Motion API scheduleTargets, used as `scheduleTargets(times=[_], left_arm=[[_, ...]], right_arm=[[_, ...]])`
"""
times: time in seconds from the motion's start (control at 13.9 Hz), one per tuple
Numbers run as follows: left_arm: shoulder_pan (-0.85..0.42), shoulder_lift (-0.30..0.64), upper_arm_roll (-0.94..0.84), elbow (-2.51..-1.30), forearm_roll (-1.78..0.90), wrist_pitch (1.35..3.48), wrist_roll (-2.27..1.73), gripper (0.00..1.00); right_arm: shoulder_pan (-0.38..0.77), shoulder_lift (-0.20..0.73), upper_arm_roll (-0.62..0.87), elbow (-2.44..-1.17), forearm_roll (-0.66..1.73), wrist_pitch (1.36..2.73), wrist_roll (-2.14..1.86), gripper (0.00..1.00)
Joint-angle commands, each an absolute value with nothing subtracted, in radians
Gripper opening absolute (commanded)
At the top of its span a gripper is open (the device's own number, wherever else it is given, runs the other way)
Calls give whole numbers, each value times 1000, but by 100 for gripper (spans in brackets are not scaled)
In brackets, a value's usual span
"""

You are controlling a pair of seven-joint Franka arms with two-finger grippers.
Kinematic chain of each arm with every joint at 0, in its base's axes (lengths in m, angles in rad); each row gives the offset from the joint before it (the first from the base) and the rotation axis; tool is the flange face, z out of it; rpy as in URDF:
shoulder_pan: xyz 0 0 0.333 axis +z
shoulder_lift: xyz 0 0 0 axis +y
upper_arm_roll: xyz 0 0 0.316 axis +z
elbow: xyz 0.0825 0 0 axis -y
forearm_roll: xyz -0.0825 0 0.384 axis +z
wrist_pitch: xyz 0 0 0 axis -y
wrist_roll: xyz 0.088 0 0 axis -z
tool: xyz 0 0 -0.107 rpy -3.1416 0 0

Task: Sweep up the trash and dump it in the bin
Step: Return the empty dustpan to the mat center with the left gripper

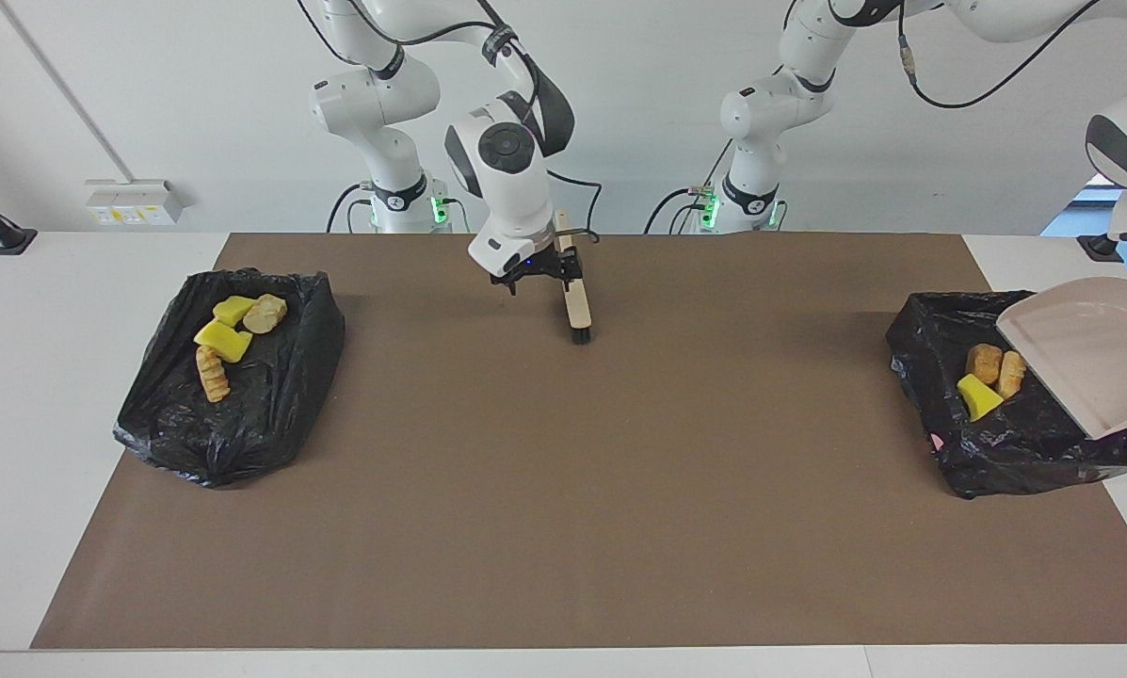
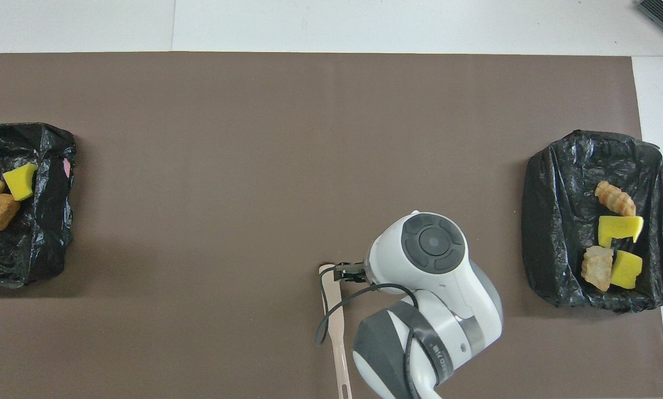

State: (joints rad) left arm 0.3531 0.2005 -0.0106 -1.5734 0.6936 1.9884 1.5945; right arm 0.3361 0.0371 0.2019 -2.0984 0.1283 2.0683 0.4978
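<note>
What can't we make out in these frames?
- Left gripper's hold on the dustpan: facing view, cut off by the frame edge; overhead view, outside the frame.
- Bin at the left arm's end: overhead view, cut by the frame edge; facing view, partly covered by the dustpan.
- Brush bristles: overhead view, hidden under the brush's own back.
</note>
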Motion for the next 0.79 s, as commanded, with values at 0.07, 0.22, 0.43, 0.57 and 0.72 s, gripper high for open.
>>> scheduleTargets(times=[0.07, 0.22, 0.43, 0.57, 0.72], left_arm=[[275, 210, -5, -1529, 597, 1931, 1571, 0], [249, 198, -6, -1542, 525, 1899, 1472, 0], [169, 175, -12, -1587, 433, 1847, 1257, 0], [73, 155, -14, -1644, 410, 1832, 1035, 0], [-6, 161, -12, -1664, 313, 1810, 883, 0]], right_arm=[[227, 48, 216, -2022, 2, 2053, 474, 100], [216, 41, 213, -1964, -32, 1999, 476, 100], [166, 35, 212, -1855, -57, 1898, 460, 100], [112, 28, 213, -1746, -55, 1791, 411, 100], [59, 11, 212, -1674, -55, 1728, 373, 100]])
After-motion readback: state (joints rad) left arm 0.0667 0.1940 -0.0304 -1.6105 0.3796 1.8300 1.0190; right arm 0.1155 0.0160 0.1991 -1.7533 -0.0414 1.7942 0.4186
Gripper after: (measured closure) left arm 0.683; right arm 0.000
